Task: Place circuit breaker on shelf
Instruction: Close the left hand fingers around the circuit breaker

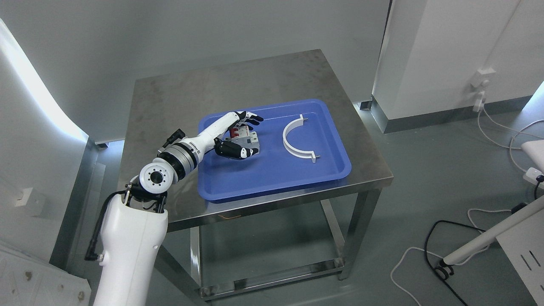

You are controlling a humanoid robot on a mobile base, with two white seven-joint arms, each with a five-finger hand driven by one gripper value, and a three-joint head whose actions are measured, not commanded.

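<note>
left hand [238, 136] fingers part-curled around circuit breaker [245, 139] in blue tray [272, 178] | risk: loose grasp, breaker slips when lifted

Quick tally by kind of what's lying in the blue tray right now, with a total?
Circuit breaker: 1, with the left hand around it
White half-ring clamp: 1
Total: 2 things in the blue tray
</note>
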